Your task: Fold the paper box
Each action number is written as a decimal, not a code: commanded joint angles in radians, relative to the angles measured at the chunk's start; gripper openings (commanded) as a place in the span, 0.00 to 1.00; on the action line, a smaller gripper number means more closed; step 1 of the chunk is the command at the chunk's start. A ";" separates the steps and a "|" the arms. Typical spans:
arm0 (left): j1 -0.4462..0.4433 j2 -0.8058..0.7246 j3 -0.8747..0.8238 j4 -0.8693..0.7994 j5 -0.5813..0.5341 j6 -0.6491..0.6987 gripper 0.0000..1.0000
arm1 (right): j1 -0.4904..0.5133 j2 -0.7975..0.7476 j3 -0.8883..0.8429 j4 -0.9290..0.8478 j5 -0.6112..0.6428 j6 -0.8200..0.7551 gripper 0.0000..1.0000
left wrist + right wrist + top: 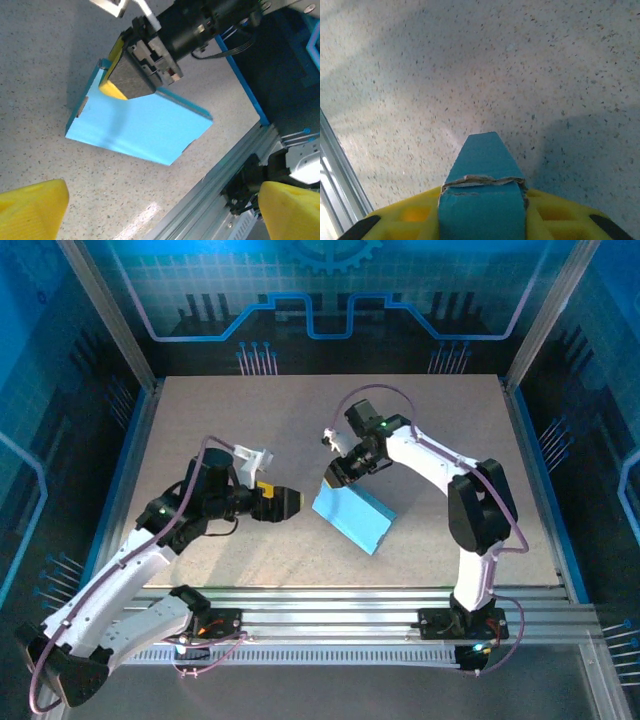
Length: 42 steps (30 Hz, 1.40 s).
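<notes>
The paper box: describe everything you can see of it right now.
The paper box is light blue thin cardboard, folded up into a flat rectangular shape, held diagonally above the speckled table near its middle. The right gripper pinches its far corner, where a ragged flap edge shows. Nothing else touches it.

Entry 1, paper box (482, 200): near end cut off by the lower edge of the right wrist view; a ragged seam runs across it, its make unclear.
Entry 2, same box, left wrist view: far corner hidden behind the right pincer (122, 87).
Entry 3, left pincer (160, 215): both yellow fingers (31, 210) cut off by the lower edge, only the tips visible.
</notes>
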State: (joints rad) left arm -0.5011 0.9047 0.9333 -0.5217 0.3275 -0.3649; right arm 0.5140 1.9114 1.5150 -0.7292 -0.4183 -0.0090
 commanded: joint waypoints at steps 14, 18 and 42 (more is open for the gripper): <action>0.010 -0.187 0.025 -0.187 -0.114 0.098 0.99 | -0.029 0.149 0.092 0.158 -0.218 0.138 0.35; 0.009 -0.259 -0.015 -0.186 -0.160 0.101 0.99 | -0.038 0.180 0.106 0.174 -0.248 0.160 0.36; 0.009 -0.180 -0.098 -0.025 -0.059 0.022 0.99 | -0.086 0.278 0.132 0.223 -0.311 0.187 0.53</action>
State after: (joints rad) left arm -0.4999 0.7177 0.8589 -0.5953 0.2329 -0.3176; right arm 0.4454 2.1681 1.6550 -0.5236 -0.6991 0.1802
